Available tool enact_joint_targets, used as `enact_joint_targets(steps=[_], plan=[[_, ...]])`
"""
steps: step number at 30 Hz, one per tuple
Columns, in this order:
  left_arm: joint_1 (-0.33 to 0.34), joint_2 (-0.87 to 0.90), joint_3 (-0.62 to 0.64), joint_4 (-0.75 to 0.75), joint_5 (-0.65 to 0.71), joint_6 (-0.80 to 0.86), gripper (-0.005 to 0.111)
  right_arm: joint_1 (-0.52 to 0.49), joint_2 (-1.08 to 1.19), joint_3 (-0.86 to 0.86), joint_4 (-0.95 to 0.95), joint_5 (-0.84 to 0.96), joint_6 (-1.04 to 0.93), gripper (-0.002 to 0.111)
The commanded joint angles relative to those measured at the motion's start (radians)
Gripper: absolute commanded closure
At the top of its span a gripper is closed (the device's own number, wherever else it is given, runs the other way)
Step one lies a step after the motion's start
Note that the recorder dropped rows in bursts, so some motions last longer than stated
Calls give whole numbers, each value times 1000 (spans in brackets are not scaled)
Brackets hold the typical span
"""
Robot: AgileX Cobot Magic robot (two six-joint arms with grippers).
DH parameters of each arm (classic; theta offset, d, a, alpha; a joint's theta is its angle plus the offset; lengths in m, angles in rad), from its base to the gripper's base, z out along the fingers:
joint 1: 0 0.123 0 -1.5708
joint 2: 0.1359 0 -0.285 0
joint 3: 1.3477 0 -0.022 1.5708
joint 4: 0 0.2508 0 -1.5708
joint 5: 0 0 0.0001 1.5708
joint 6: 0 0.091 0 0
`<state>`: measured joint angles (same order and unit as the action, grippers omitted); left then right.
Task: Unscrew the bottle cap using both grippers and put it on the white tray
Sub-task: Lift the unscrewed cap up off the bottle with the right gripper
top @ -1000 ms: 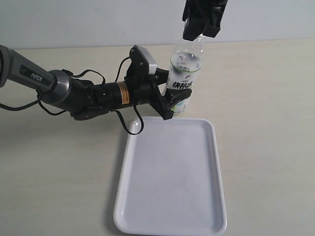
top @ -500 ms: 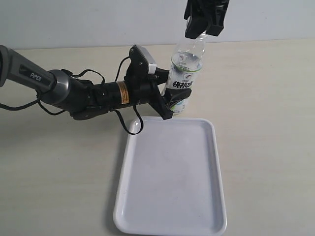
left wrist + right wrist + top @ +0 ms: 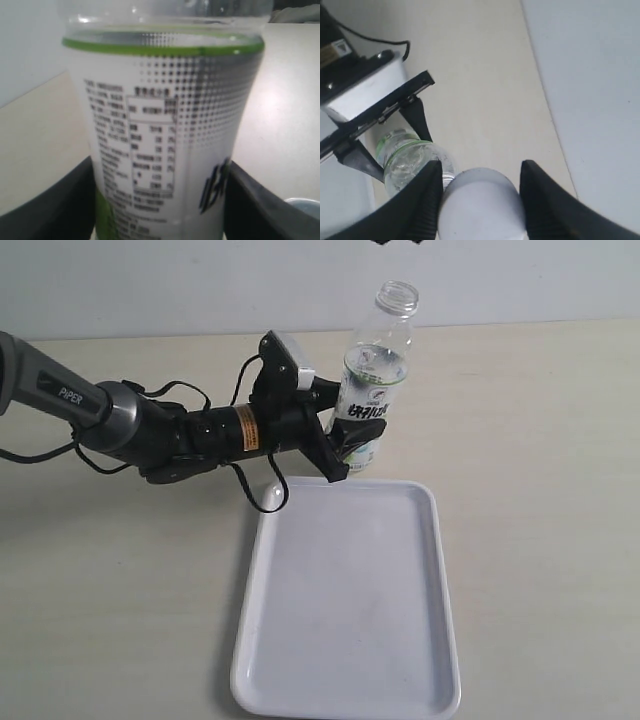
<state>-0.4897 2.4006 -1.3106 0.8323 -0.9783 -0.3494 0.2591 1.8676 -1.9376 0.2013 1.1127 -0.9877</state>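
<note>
The clear bottle (image 3: pixel 375 390) with the white and green label stands upright just behind the white tray (image 3: pixel 262 570), its neck open and capless. My left gripper (image 3: pixel 340 445), on the slim PIPER arm, is shut on the bottle's lower body; the label (image 3: pixel 165 125) fills the left wrist view between the two black fingers (image 3: pixel 250 205). In the right wrist view my right gripper (image 3: pixel 481 167) is shut on the small white bottle cap (image 3: pixel 480 205), held above the bottle (image 3: pixel 402 160). In the exterior view the right gripper has almost left the top edge.
The beige table (image 3: pixel 540 440) extends on both sides of the tray, with a pale wall (image 3: pixel 150 280) behind it. The left arm's cables (image 3: pixel 265 495) loop down near the tray's far left corner. The left wrist camera housing (image 3: pixel 365 95) sits beside the bottle.
The right gripper has risen straight up off the bottle's neck with the cap, nearly out of the exterior view. The neck now stands open. The left arm and bottle stayed put.
</note>
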Motion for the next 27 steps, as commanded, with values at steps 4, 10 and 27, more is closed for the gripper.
enact_joint_targets(steps=[4,10,27], plan=[[40,10,9,26,-151,-54,107,-3,-100,-3,-2,108,302,108],[75,42,5,31,-243,-73,107,-3,-126,178,31,108,417,108],[75,100,-61,47,-243,-156,107,114,-126,701,57,-59,459,108]])
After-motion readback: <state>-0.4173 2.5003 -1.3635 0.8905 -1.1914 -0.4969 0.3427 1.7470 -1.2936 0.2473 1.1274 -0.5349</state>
